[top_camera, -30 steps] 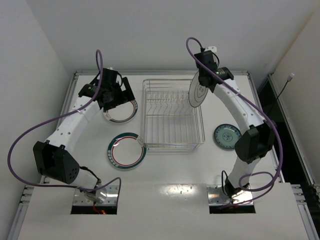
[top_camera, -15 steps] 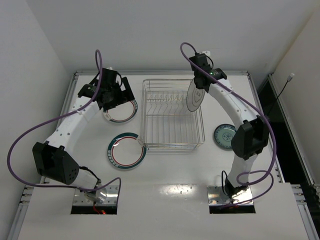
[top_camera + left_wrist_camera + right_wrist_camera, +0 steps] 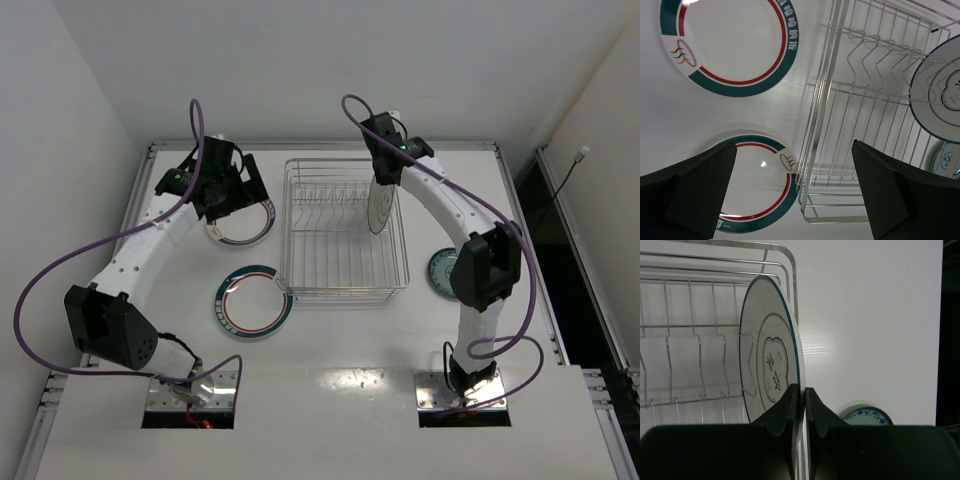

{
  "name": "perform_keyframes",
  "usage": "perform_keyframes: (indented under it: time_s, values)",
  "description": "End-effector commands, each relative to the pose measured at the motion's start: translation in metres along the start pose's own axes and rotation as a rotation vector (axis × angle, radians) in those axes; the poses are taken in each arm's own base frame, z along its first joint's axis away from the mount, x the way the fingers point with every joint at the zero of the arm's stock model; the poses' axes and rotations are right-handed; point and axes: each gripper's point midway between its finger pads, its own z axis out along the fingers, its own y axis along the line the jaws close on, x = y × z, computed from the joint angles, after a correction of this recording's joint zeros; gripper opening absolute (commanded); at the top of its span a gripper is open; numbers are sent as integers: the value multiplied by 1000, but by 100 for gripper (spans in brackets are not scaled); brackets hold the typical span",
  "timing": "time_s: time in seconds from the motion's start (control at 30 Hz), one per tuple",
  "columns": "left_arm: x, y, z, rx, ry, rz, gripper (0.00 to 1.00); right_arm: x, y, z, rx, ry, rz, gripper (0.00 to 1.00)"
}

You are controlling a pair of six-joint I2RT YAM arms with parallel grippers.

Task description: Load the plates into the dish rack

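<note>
My right gripper (image 3: 383,170) (image 3: 802,392) is shut on the grey-rimmed white plate (image 3: 379,207) (image 3: 771,370), holding it on edge over the right part of the dish rack (image 3: 344,232) (image 3: 690,330). Its lower edge is among the dividers. My left gripper (image 3: 232,195) (image 3: 792,185) is open and empty above a green-rimmed plate (image 3: 240,222) (image 3: 755,185) left of the rack (image 3: 860,115). The second green-rimmed plate (image 3: 252,301) (image 3: 730,42) lies flat at the rack's front left corner. The small teal plate (image 3: 446,272) (image 3: 866,416) lies right of the rack. The held plate also shows in the left wrist view (image 3: 939,95).
The white table (image 3: 330,350) ends at raised edges left, right and back. White walls stand close behind and to the left. Purple cables loop off both arms. The arm bases (image 3: 190,390) sit at the near edge.
My right gripper has carried the grey-rimmed plate leftward, from the rack's right edge to over its dividers. The left arm has not moved.
</note>
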Motion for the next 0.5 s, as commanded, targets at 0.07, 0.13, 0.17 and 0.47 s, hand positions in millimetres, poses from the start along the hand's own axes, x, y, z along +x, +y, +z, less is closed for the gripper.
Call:
perform_keyframes:
  time_s: [0.07, 0.13, 0.17, 0.47]
  values:
    - [-12, -2, -17, 23, -51, -3, 100, 7, 13, -21, -30, 5, 2, 13]
    - [-8, -1, -15, 26, -38, -2, 100, 1, 9, -28, -35, -14, 14, 26]
    - [-8, -1, -15, 26, -38, -2, 100, -15, 3, -43, -45, -61, 43, 39]
    - [0, -6, -12, 54, -5, -21, 100, -44, -76, -108, -4, -143, 214, 71]
